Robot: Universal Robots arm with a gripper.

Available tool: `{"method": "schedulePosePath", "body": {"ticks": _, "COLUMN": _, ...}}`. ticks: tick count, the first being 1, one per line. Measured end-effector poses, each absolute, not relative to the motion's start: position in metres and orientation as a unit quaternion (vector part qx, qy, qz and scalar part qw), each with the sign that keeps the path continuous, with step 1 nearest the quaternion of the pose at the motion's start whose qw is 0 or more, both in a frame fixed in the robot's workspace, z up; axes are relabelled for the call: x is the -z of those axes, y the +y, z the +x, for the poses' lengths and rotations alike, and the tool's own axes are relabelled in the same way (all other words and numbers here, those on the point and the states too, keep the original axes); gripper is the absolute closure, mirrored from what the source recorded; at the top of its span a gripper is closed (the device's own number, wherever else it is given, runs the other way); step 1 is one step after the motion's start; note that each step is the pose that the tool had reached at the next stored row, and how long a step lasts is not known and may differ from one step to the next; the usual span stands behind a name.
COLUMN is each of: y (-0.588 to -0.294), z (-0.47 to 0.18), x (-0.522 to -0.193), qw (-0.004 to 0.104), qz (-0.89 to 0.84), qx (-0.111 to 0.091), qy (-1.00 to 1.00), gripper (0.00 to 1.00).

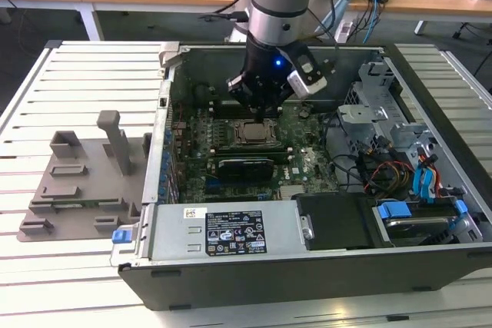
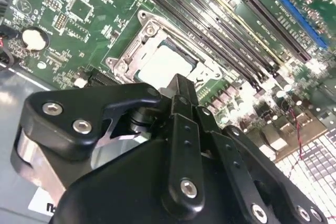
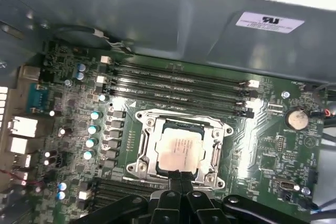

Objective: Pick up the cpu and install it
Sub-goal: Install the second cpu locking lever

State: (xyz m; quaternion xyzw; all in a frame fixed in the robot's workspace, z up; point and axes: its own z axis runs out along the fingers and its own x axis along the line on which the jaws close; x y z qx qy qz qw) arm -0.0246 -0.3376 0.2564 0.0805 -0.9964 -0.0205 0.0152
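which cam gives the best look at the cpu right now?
First wrist view: the cpu lies flat in the socket frame, nearly its whole metal top showing. In the second wrist view the gripper covers part of it. The exterior view shows it small, under the arm.

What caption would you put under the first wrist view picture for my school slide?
The cpu sits in its socket frame on the green motherboard, with the gripper just above it.

A white slatted metal table (image 1: 92, 74) carries the work. An open computer case (image 1: 307, 266) lies on its side on it, and a grey plastic tray with upright posts (image 1: 84, 182) rests just beside the case, at the exterior view's left
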Motion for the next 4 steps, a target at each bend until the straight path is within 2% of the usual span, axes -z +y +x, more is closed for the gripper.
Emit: {"method": "schedulePosePath", "body": {"ticks": 4, "y": -0.3376, "z": -0.0245, "x": -0.2566, "qw": 0.015, "qz": 0.081, "qx": 0.020, "qy": -0.996, "gripper": 0.89}}
